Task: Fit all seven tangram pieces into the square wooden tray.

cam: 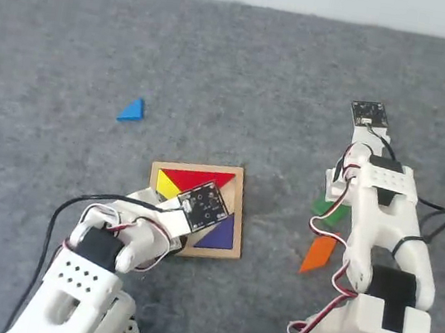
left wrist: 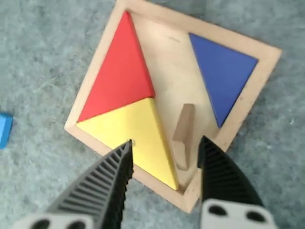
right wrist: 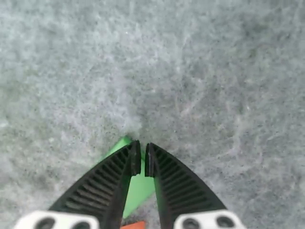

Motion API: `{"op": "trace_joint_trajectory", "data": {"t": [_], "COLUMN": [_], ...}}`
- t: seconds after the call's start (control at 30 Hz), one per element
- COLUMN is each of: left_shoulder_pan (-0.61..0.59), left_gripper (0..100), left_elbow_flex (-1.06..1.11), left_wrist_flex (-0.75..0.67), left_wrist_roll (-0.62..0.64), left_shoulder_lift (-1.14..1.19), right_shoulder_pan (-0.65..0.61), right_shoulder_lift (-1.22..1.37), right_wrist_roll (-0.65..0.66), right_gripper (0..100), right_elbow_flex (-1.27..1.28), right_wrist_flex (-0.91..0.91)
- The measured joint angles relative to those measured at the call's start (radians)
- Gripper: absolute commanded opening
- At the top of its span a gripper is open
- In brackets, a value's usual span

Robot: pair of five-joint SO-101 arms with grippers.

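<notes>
The square wooden tray [left wrist: 200, 28] holds a red triangle [left wrist: 121, 71], a yellow triangle [left wrist: 136, 133] and a blue triangle [left wrist: 221, 71]. A tan wooden piece [left wrist: 183, 133] stands tilted on edge in the tray's bare part. My left gripper [left wrist: 166, 145] hangs open just above the tray's corner, with its fingers on either side of the tan piece and the yellow tip. In the high view the left arm covers the tray's [cam: 241, 220] middle. My right gripper [right wrist: 142, 158] is shut over a green piece [right wrist: 138, 186] on the carpet, with nothing between its fingers.
A small blue triangle [cam: 132, 110] lies alone on the grey carpet, just behind the tray's back-left corner. An orange parallelogram [cam: 318, 254] and the green piece [cam: 327, 209] lie beside the right arm [cam: 380, 207], to the right of the tray.
</notes>
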Motion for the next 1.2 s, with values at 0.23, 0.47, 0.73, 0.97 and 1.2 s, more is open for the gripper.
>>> {"op": "trace_joint_trajectory", "data": {"t": [0.23,0.47,0.73,0.97,1.2], "left_shoulder_pan": [-0.008,-0.015,-0.098,-0.120,-0.121], "left_gripper": [22,22,22,22,22], "left_elbow_flex": [0.009,0.034,-0.184,-0.235,-0.230], "left_wrist_flex": [-0.021,-0.144,-0.245,-0.273,-0.199], "left_wrist_roll": [-0.037,-0.041,-0.035,-0.005,0.008], "left_shoulder_lift": [0.000,0.118,0.589,0.671,0.497], "right_shoulder_pan": [0.000,0.000,0.000,0.000,0.000], "right_shoulder_lift": [0.000,0.000,0.000,0.000,0.000], "right_wrist_roll": [0.000,0.000,0.000,0.000,0.000], "right_gripper": [3.0,3.0,3.0,3.0,3.0], "right_elbow_flex": [0.000,0.005,0.009,0.009,0.009], "right_wrist_flex": [0.000,0.000,0.000,0.000,0.000]}}
